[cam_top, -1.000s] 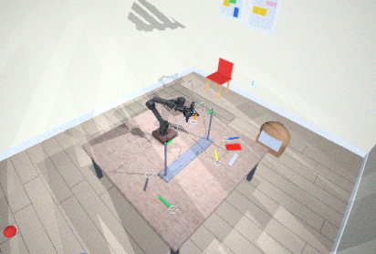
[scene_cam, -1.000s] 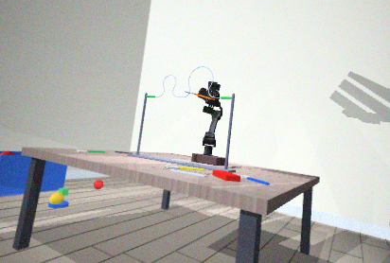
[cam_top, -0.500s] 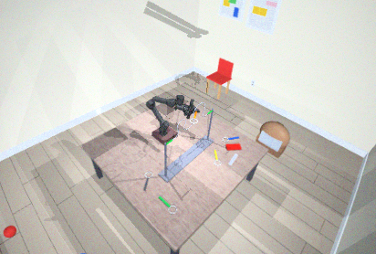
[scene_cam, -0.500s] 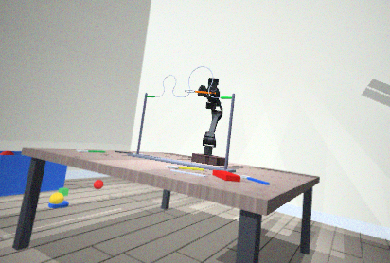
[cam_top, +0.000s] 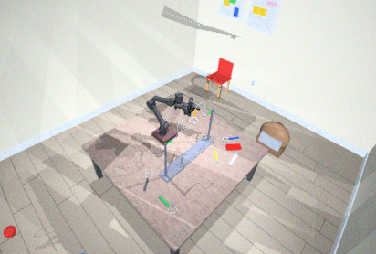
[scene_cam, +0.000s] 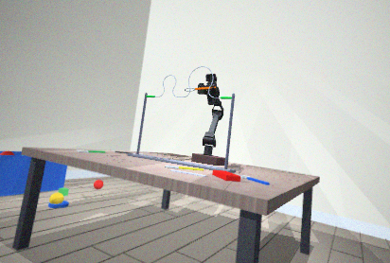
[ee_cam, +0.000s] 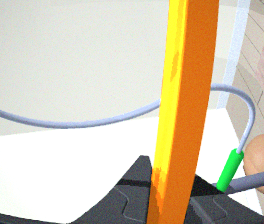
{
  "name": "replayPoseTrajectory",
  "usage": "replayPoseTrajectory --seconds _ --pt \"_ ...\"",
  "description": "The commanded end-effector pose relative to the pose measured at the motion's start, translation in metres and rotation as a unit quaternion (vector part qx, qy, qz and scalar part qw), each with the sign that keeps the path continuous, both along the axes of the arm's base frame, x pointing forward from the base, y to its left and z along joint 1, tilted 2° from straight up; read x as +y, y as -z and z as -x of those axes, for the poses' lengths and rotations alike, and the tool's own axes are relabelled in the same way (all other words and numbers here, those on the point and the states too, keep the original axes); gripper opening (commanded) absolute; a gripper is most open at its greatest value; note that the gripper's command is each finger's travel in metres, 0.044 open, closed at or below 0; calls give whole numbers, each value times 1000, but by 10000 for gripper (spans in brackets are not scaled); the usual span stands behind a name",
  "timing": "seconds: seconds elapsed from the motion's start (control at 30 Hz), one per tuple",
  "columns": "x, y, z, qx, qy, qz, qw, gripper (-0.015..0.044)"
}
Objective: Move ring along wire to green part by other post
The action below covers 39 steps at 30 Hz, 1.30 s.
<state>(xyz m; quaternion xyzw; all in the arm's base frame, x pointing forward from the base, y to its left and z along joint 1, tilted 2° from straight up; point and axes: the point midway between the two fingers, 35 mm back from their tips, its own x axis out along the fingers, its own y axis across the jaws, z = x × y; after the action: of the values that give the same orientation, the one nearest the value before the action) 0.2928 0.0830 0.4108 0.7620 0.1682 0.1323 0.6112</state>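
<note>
My gripper (cam_top: 192,106) (scene_cam: 204,88) (ee_cam: 153,165) is shut on the orange handle (cam_top: 195,111) (scene_cam: 198,88) (ee_cam: 183,100) and holds it high in the air, near the middle of the wire, between the two posts. The small ring (scene_cam: 186,91) at the handle's end sits around the thin grey wire (scene_cam: 168,83) (ee_cam: 83,121); I cannot tell whether they touch. The nearer green part (cam_top: 210,112) (scene_cam: 226,96) (ee_cam: 230,170) lies some way from the gripper. The other green part (cam_top: 169,142) (scene_cam: 151,96) tops the far post (cam_top: 165,160) (scene_cam: 141,123).
The posts stand on a grey base rail (cam_top: 189,155) on the table (cam_top: 137,153). Loose on the table are a red block (cam_top: 234,146) (scene_cam: 226,175), a white bar (cam_top: 233,159) and spare rings with blue (cam_top: 234,138), yellow (cam_top: 215,155), green (cam_top: 164,201) and grey (cam_top: 147,182) handles.
</note>
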Motion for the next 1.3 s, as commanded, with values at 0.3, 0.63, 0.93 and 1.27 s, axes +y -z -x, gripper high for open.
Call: replayPoseTrajectory --seconds 0.3,0.63,0.93,1.27 --pt "-9 -27 2 -11 -1 -65 998 -150" --pt "-14 -37 2 -11 -1 -75 997 -150" --pt "-15 -39 2 -10 -1 -58 998 -150" --pt "-15 -38 2 -7 -1 -24 1000 -150"
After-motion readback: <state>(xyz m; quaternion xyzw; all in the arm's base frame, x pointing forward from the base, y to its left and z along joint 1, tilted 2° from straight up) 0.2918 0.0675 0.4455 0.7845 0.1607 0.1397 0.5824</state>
